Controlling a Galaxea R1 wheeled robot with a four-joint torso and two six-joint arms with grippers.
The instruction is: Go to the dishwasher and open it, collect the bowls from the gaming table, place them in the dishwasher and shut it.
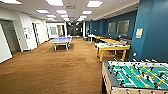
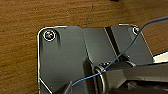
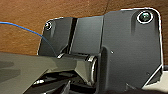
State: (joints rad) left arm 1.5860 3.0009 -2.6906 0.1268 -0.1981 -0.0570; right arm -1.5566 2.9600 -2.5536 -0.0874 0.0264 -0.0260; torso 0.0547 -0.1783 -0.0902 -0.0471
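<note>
The dishwasher and the bowls are out of view. In the head view I face a long room with brown carpet (image 1: 50, 72). In the left wrist view, my left arm's dark plate (image 2: 62, 62) hangs over that carpet, with a blue cable (image 2: 117, 58) running across it. My right arm's dark plate (image 3: 130, 50) also hangs over carpet. Nothing shows held at either arm.
A green-field foosball table (image 1: 136, 76) stands close at the lower right. A yellow-legged table (image 1: 111, 47) is beyond it by the blue wall (image 1: 150, 30). A blue ping-pong table (image 1: 60, 40) stands mid-room. White walls and doors (image 1: 10, 37) line the left side.
</note>
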